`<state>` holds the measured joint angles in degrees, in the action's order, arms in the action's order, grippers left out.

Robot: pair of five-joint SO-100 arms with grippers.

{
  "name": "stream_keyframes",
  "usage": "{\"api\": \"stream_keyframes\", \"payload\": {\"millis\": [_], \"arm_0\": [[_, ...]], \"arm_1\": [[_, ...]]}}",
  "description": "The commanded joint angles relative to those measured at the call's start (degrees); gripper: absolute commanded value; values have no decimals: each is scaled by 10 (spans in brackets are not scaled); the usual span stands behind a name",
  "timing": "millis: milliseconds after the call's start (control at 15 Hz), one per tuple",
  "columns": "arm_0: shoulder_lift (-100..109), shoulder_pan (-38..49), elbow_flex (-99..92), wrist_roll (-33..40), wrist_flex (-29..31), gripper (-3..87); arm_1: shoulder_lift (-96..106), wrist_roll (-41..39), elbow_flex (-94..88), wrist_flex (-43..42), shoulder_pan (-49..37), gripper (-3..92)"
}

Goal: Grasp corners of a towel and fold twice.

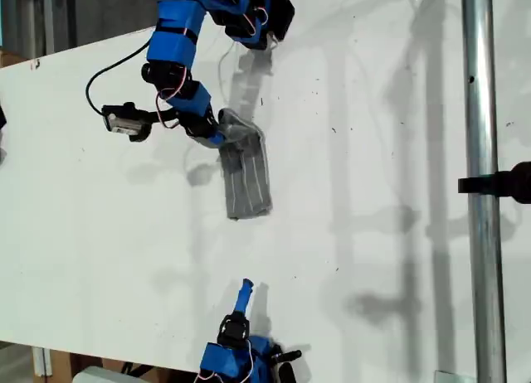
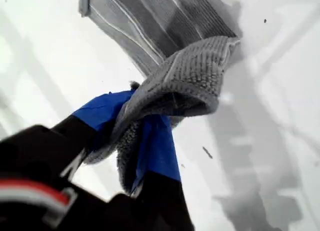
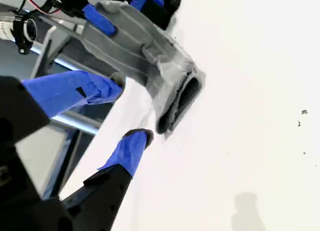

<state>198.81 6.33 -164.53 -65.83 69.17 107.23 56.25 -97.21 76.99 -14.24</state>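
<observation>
The grey striped towel (image 1: 246, 178) lies folded into a narrow strip on the white table (image 1: 373, 192), a little left of centre in the exterior view. My first gripper (image 1: 217, 137) is shut on the strip's far end, which bunches and lifts around its blue fingers (image 2: 157, 146); the towel (image 2: 190, 76) trails away flat behind. Which corner is pinched is hidden in the bunched cloth. My second gripper (image 1: 245, 288) stands open near the table's front edge, apart from the towel. Its wrist view shows the towel's (image 3: 145, 56) near folded end beyond the open second gripper (image 3: 131, 108).
A vertical metal pole (image 1: 481, 184) with a black clamp (image 1: 506, 182) stands at the exterior view's right. The first arm's base (image 1: 249, 18) sits at the table's far edge, with a wrist camera (image 1: 124, 119) jutting toward the exterior view's left.
</observation>
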Motion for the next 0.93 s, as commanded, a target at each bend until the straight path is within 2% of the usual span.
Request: {"api": "stream_keyframes", "payload": {"millis": [0,267,333,400,467,600,667,733,867], "arm_0": [[4,0,8,-3,-13,170],[4,-4,9,-5,-9,170],[4,-4,8,-4,-10,171],[4,-4,6,-4,-11,171],[4,-4,5,-4,-13,171],[4,-4,3,-4,-17,172],[4,-2,-1,-4,-19,165],[4,-2,-4,-7,-25,162],[4,2,-18,-15,-37,143]], "arm_1": [[-32,-3,29,-91,24,-2],[-153,16,45,-243,66,-2],[-163,11,43,-287,70,27],[-161,10,44,-329,75,265],[-141,10,37,-381,76,354],[-53,10,-32,-531,58,182],[-18,5,-30,-529,36,157],[10,-1,-28,-490,13,157],[62,-13,-52,-352,-25,130]]}}
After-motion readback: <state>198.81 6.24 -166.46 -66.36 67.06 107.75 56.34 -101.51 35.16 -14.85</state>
